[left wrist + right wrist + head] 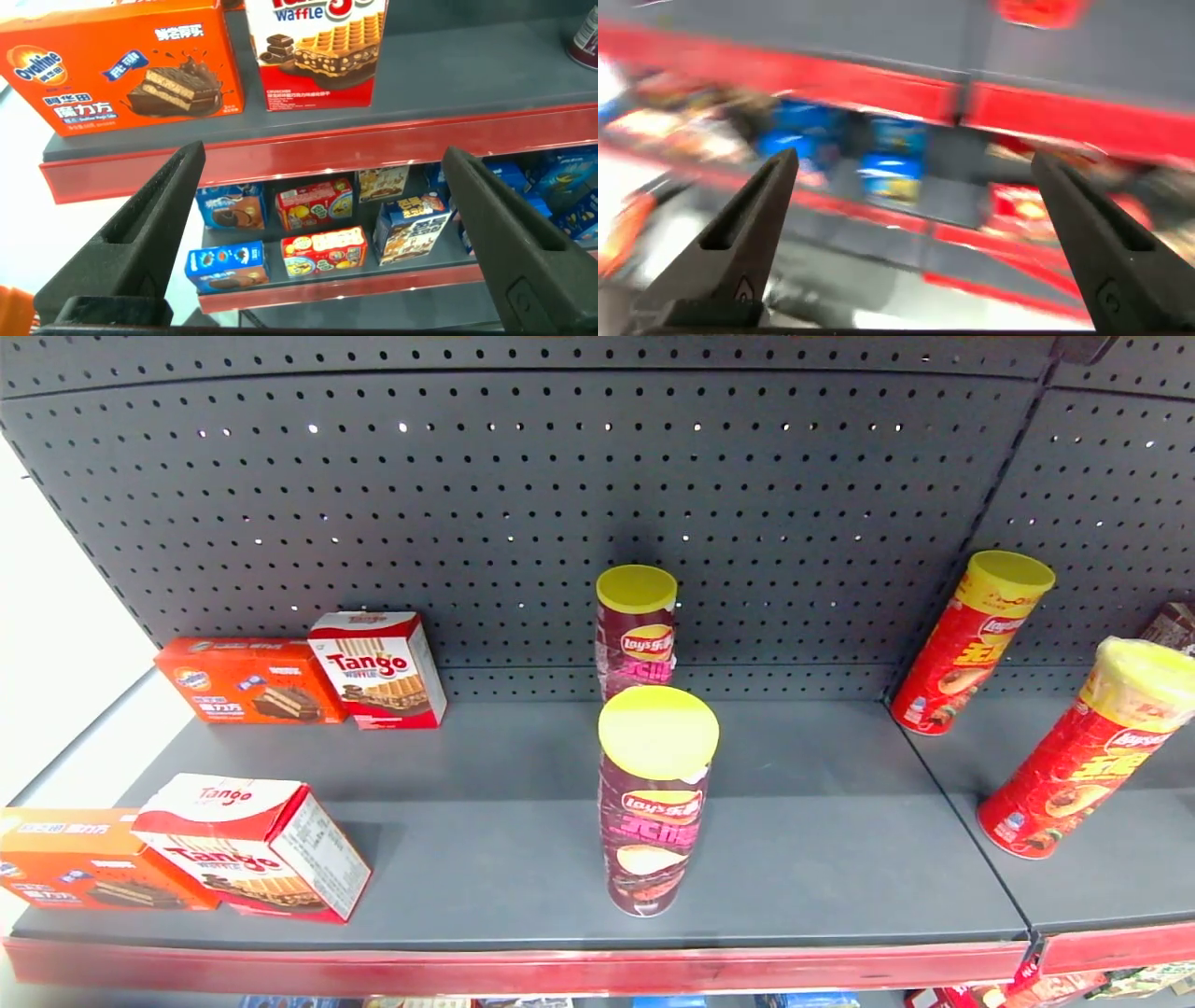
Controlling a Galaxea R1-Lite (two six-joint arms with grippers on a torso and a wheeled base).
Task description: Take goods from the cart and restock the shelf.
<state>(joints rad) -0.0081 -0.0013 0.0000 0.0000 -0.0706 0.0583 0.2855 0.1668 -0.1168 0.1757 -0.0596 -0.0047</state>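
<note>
Boxes (378, 667) and cans (653, 803) dot the shelf (485, 775); we judge restocking partway, left gripper (322, 154) and right gripper (915, 159) wide open, empty.

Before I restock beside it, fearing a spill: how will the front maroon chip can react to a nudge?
The front maroon chip can stands upright, tall on a narrow base, so a nudge near its top would probably tip it. Being cylindrical, it would likely roll along the flat shelf once down.
</note>
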